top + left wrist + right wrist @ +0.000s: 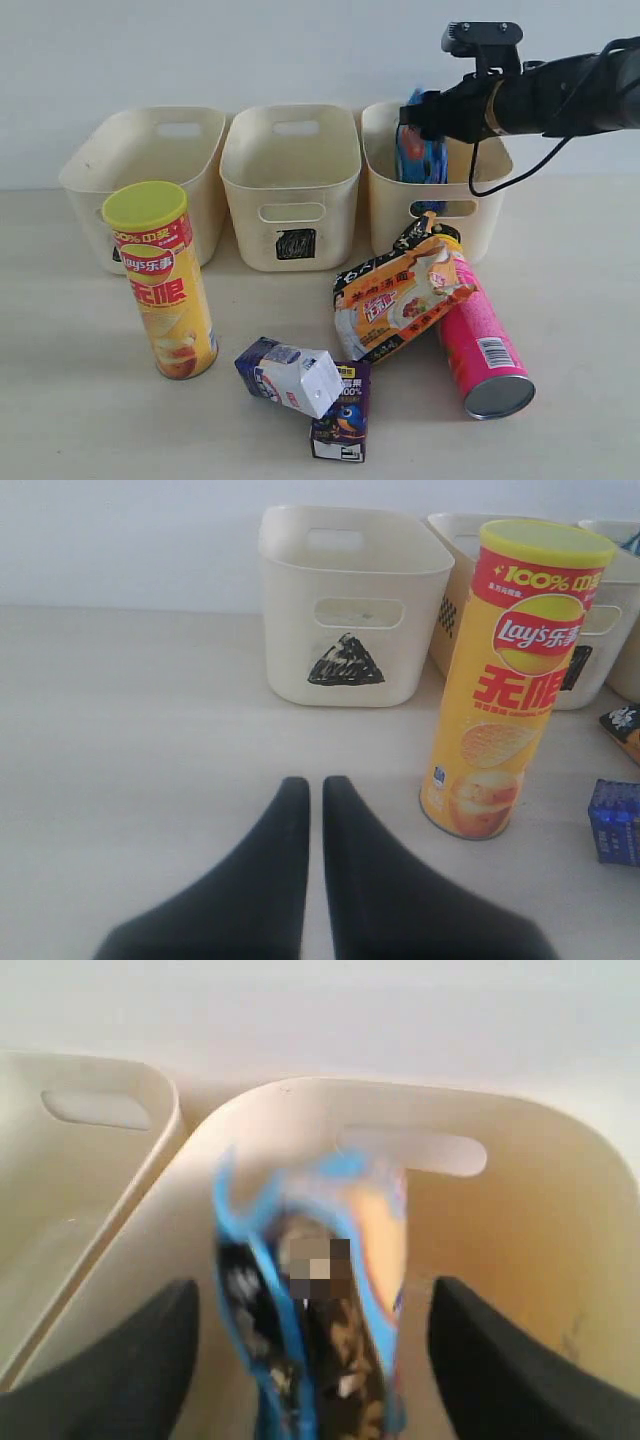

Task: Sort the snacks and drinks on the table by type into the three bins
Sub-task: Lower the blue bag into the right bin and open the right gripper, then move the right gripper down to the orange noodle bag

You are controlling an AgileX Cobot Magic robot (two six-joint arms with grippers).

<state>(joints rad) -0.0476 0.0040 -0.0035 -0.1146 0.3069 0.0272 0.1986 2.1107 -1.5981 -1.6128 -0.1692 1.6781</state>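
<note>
Pale table [60,420]: the blue bag [422,160] stands partly inside the right bin [480,225], loose between the spread jaws of the right gripper [315,1305]. The left gripper [315,788] is closed and empty. A crooked retreat could snag the bag and drag it out.

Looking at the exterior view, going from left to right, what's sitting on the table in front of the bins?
yellow can → white carton → juice box → orange bag → pink can
</note>
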